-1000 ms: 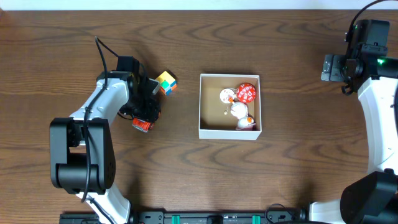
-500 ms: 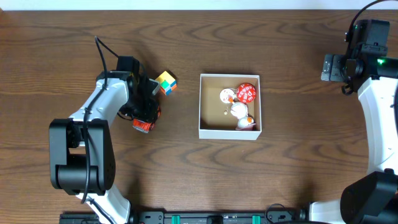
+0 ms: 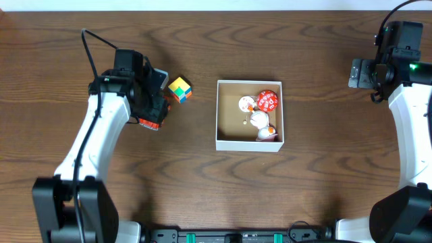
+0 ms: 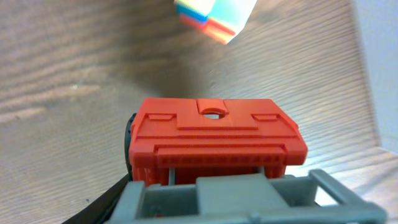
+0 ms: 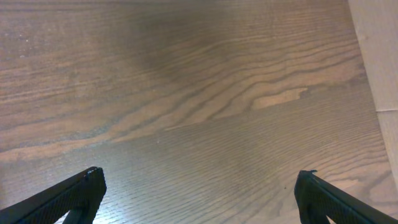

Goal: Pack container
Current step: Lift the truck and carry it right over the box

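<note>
The container [image 3: 248, 144] is a shallow white-walled square box with a tan floor at the table's middle. It holds a red dotted ball [image 3: 268, 101] and white toys [image 3: 258, 120]. My left gripper [image 3: 151, 115] is shut on a red and grey toy [image 3: 149, 124] and holds it left of the container. In the left wrist view the red toy [image 4: 214, 140] fills the lower middle of the frame. A multicoloured cube [image 3: 179, 89] sits just right of the gripper; it also shows in the left wrist view [image 4: 214, 15]. My right gripper [image 5: 199, 199] is open and empty at the far right [image 3: 359, 73].
Bare brown wood lies between the cube and the container and around the right gripper. A pale strip [image 5: 379, 56] runs along the right side of the right wrist view.
My left arm has risen, carrying the red toy with it. The cube, the container and the right arm have not moved.
</note>
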